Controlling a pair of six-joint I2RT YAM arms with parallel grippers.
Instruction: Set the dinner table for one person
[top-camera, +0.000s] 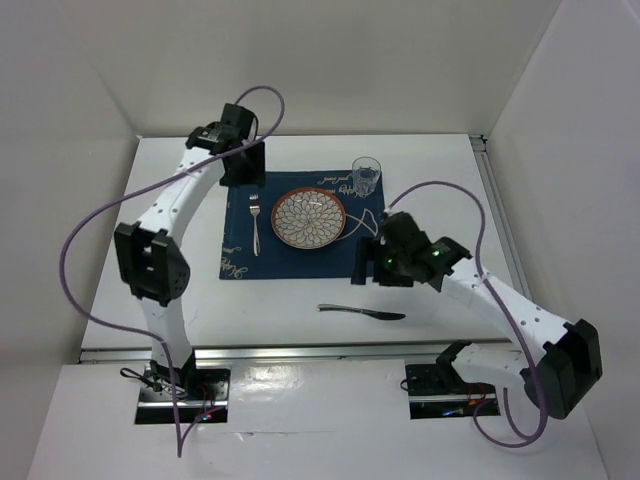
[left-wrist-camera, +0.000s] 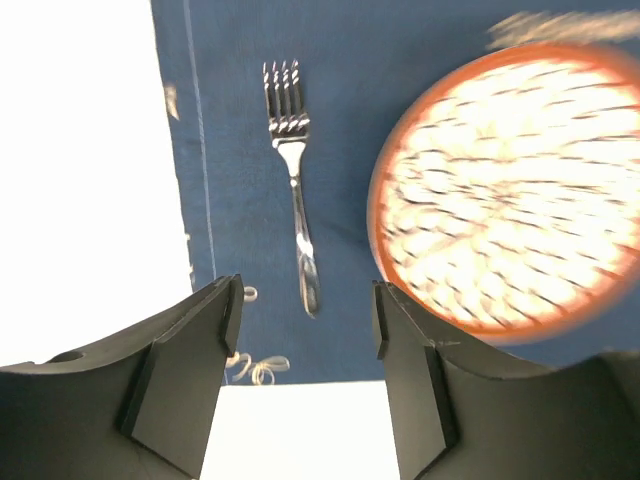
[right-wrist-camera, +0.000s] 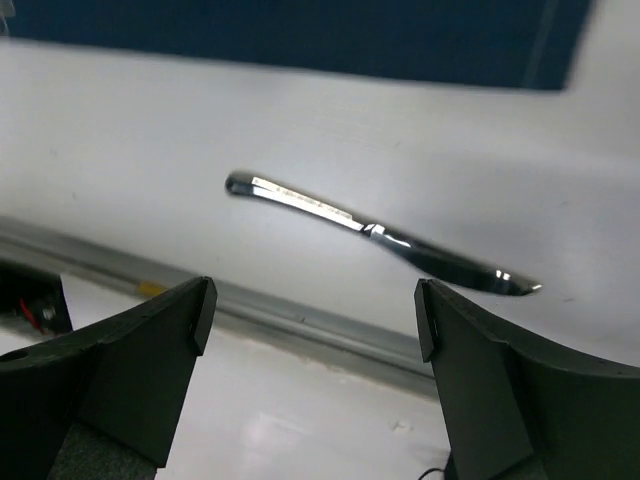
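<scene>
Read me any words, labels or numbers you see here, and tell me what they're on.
No text is legible.
Placemat: white cursive print near its far edge and near-left corner, too small to read.
Plate, glass, fork, knife: no writing visible.

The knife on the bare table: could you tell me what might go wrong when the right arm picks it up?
The knife lies flat and thin on the smooth table; the right gripper's open fingers may skid off or push it toward the near edge.
The right arm's cable loops near the glass and the gripper hangs beside the plate, so a swing to the placemat could bump either.
</scene>
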